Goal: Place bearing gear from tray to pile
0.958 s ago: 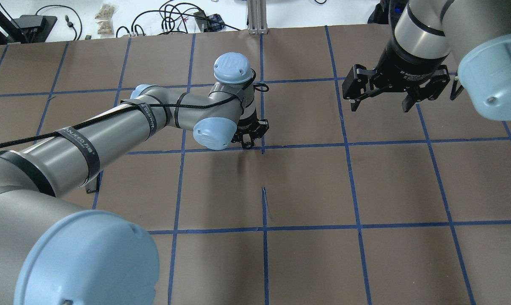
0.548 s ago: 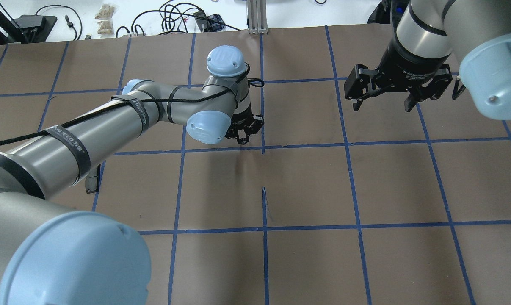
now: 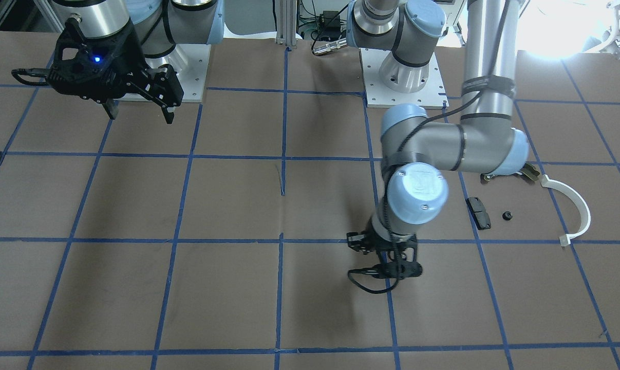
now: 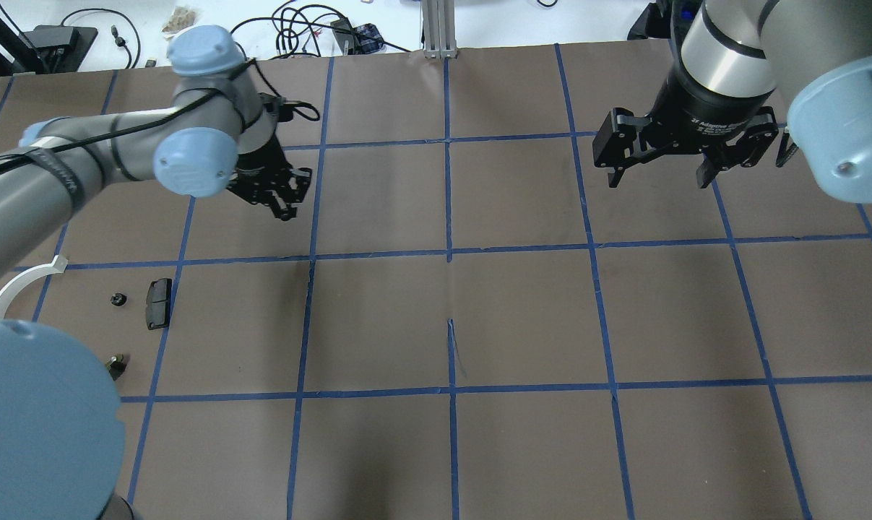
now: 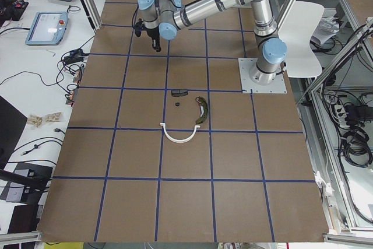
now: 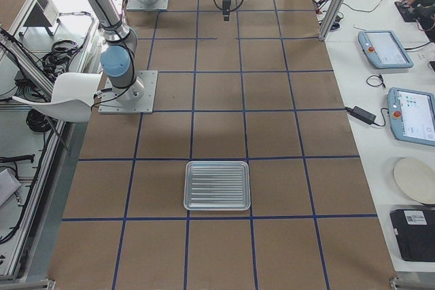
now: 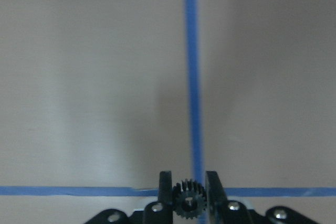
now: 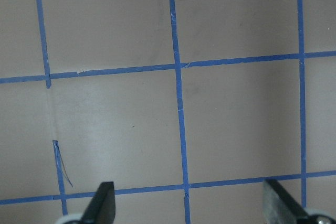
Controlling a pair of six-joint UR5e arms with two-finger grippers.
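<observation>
My left gripper point(image 7: 189, 190) is shut on a tiny dark toothed bearing gear point(image 7: 189, 205), held above bare brown table. In the overhead view this gripper point(image 4: 282, 198) hangs up and to the right of the pile. The pile holds a black pad point(image 4: 159, 303), a white arc point(image 4: 13, 289), an olive brake shoe point(image 5: 202, 111) and a small dark round part point(image 4: 118, 298). The silvery tray point(image 6: 217, 185) lies far off at my right end and looks bare. My right gripper point(image 4: 659, 173) is open and empty, high over the table.
The table is brown paper with a blue tape grid point(image 4: 449, 253). My left arm's elbow point(image 3: 494, 149) hangs over part of the brake shoe in the front-facing view. Cables and boxes point(image 4: 313, 29) lie beyond the far edge.
My left arm has swung toward the overhead view's left, still shut on the gear, and the pile now shows beneath it. The right gripper has barely moved.
</observation>
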